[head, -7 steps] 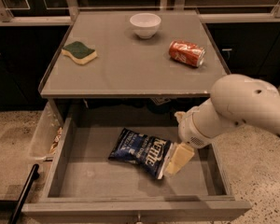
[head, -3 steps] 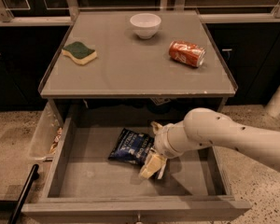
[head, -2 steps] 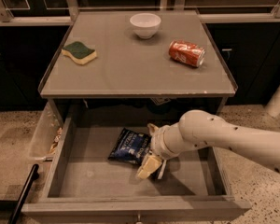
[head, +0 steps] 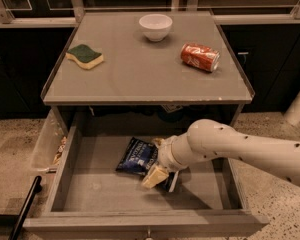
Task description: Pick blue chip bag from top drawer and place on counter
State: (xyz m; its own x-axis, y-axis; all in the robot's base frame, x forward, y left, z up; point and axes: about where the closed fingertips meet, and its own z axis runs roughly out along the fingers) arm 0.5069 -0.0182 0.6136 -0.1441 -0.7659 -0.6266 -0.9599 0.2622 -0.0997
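Observation:
The blue chip bag (head: 138, 157) lies crinkled on the flat grey bottom of the open top drawer (head: 100, 194), near its middle. My gripper (head: 159, 174) reaches in from the right on a white arm and sits right over the bag's right end, one cream fingertip (head: 153, 177) pointing down to the front left. The bag's right part is hidden under the gripper. The grey counter (head: 135, 74) is above the drawer.
On the counter lie a green and yellow sponge (head: 84, 56) at the left, a white bowl (head: 155, 27) at the back and a red soda can (head: 200, 57) on its side at the right. A clear plastic bin (head: 49, 145) hangs at the drawer's left. A black handle (head: 24, 209) is at the lower left.
My gripper has moved left across the drawer, from beside the bag's right end to over it. The bag has stayed in place.

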